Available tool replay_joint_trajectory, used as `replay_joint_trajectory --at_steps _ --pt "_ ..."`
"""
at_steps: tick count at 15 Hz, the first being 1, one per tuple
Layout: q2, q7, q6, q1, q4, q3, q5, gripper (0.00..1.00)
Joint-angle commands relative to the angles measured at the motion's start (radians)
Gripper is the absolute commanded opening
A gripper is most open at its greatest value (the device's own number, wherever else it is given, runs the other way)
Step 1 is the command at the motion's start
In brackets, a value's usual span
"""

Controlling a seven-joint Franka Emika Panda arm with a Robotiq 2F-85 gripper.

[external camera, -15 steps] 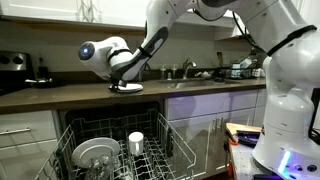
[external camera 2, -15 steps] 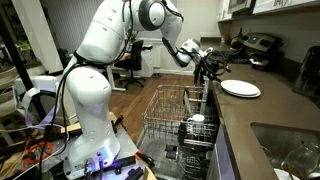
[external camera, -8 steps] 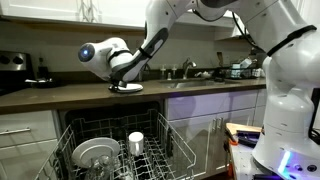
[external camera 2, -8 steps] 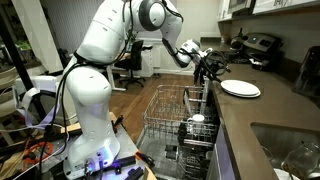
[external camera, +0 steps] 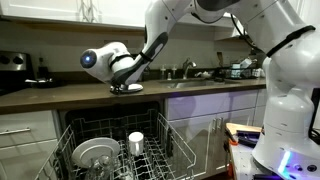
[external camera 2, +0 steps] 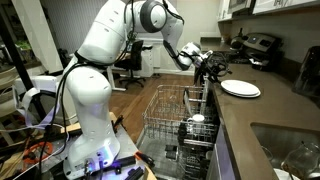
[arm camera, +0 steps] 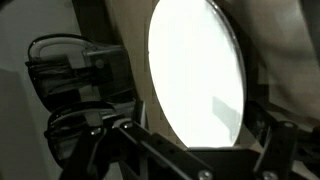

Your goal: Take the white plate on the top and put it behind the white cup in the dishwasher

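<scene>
One white plate (external camera 2: 240,89) on counter (external camera: 60,95), grey dish (external camera: 95,153) near white cup (external camera: 136,142)

Dark table (external camera: 60,95) running across a kitchen, white cabinet drawers (external camera: 25,135) below it; greyish glassy dish (external camera: 95,152) low in front; faucet (external camera: 187,68) at the back; steel sink (external camera 2: 285,150) set into the table; office chair (external camera 2: 128,65) on wooden floor (external camera 2: 145,100) beyond

Countertop (external camera 2: 262,125) holds white plate (external camera 2: 240,89) (white cup (external camera: 136,141) racked).
</scene>
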Motion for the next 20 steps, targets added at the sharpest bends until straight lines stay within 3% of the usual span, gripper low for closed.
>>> replay_joint_trajectory --at_steps 1,3,5,6,7,8,9,10,11,14,15,18,19,20 --pt "0.014 0.019 0.015 0.0 0.008 -0.008 -0.042 1.0" --pt "0.016 0.016 0.016 -0.001 0.008 -0.007 -0.047 1.0" --pt "0.017 0.016 0.018 -0.001 0.009 -0.007 -0.048 0.87" --pt "0.019 0.016 0.02 -0.001 0.01 -0.006 -0.047 0.67" --pt "0.021 0.016 0.022 0.0 0.01 -0.007 -0.048 0.69" --pt "0.022 0.015 0.023 0.0 0.011 -0.007 -0.047 0.58" --pt "0.024 0.015 0.024 0.001 0.011 -0.007 -0.047 0.63" --pt "0.025 0.015 0.027 0.001 0.011 -0.007 -0.047 0.59" --pt "0.025 0.014 0.026 0.002 0.012 -0.007 -0.047 0.65" --pt "0.024 0.014 0.026 0.002 0.012 -0.007 -0.047 0.66" --pt "0.024 0.013 0.027 0.002 0.012 -0.006 -0.047 0.54" --pt "0.024 0.013 0.031 0.002 0.012 -0.006 -0.046 0.41" --pt "0.023 0.013 0.033 0.002 0.011 -0.006 -0.047 0.32" --pt "0.023 0.013 0.034 0.002 0.011 -0.007 -0.047 0.34"
